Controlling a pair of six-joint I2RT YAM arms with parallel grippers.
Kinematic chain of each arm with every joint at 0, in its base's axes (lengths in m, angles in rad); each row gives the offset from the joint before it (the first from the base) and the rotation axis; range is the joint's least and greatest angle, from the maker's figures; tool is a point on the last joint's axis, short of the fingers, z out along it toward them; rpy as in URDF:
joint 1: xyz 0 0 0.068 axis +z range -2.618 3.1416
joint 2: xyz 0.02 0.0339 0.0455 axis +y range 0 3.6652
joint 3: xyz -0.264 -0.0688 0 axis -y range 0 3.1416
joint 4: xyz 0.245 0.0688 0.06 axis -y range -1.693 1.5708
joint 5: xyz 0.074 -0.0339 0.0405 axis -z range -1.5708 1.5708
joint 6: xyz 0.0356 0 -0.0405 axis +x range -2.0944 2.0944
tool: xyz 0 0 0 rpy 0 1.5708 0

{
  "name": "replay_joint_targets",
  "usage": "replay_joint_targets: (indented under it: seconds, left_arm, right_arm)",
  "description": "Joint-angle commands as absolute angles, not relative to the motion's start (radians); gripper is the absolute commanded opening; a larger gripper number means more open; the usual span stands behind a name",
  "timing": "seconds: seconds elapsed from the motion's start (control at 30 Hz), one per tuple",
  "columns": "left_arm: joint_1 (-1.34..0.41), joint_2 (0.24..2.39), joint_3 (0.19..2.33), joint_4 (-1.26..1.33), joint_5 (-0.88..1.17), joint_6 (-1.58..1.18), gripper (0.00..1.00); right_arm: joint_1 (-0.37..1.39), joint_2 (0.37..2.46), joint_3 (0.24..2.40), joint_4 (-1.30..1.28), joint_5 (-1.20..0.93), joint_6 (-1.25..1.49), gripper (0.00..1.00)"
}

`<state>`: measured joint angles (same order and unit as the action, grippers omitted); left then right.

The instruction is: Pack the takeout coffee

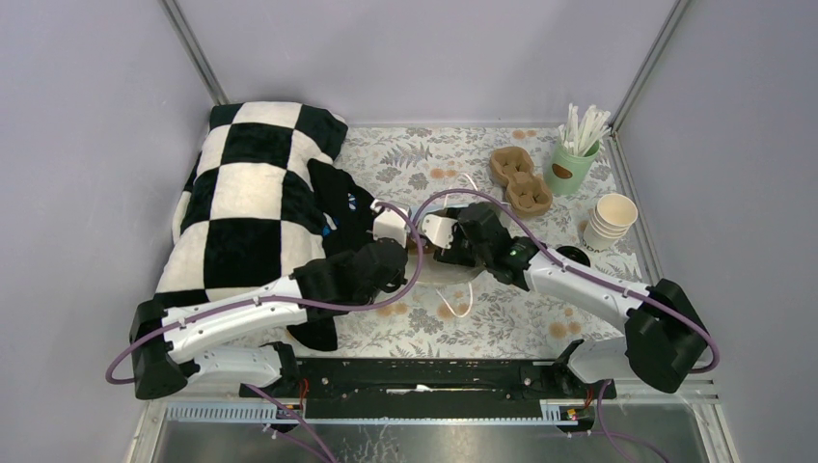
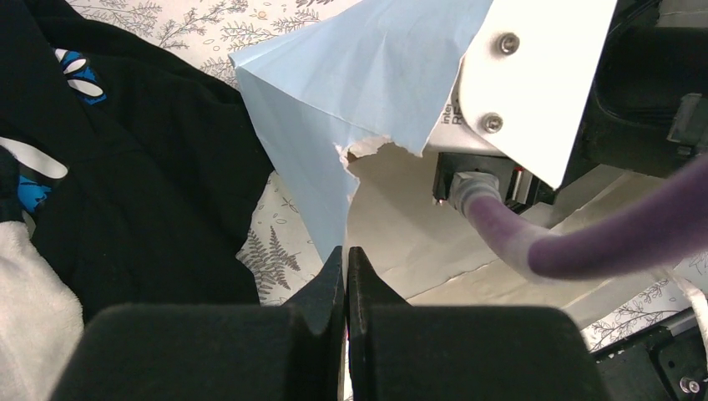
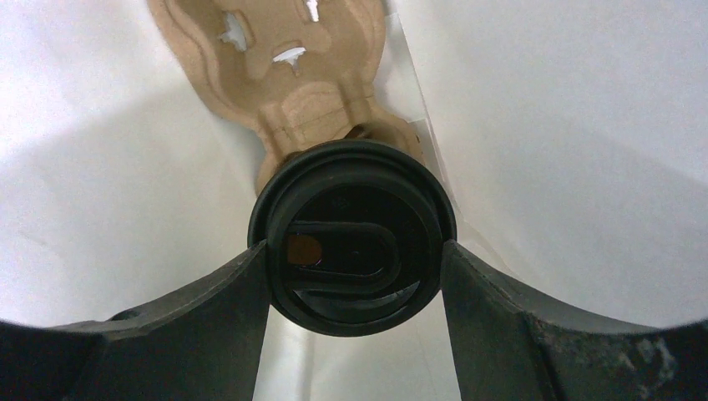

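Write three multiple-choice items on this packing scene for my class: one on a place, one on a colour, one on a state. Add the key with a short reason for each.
1. Where on the table does the green cup of white sticks stand?
A. far right corner
B. near left corner
C. dead centre

2. What colour is the lid of the takeout coffee?
A. white
B. green
C. black

3. How do the fingers of the left gripper stand?
A. wide apart
B. shut on the edge of the paper bag
C. shut on the coffee

Key:
1 A: the top view shows it at the far right, beside the brown cup carrier.
2 C: the right wrist view shows a round black lid between the fingers of the right gripper.
3 B: the left wrist view shows the fingers closed, with the bag's edge running between them.
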<state>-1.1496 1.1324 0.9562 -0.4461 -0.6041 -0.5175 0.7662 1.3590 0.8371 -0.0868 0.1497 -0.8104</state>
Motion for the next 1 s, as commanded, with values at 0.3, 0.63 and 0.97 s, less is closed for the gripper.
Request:
replay_joint_targets:
  seconds: [0.3, 0.63, 0.97]
  left_arm:
    - [-1.154, 1.146, 1.002, -0.477, -0.604, -0.54, 0.0]
    - [-1.147, 1.178, 1.043, -0.528, -0.616, -0.546, 0.0]
    - [-1.093, 1.25, 1.171, -0.666, -0.659, -0.582, 0.0]
  right_arm:
    - [0.741, 1.49, 0.736, -0.166, 0.155, -0.659, 0.41]
    - [0.741, 1.44, 0.823, -0.262, 0.13, -0.665, 0.56]
    - [0.743, 1.265, 0.907, -0.446, 0.044, -0.669, 1.0]
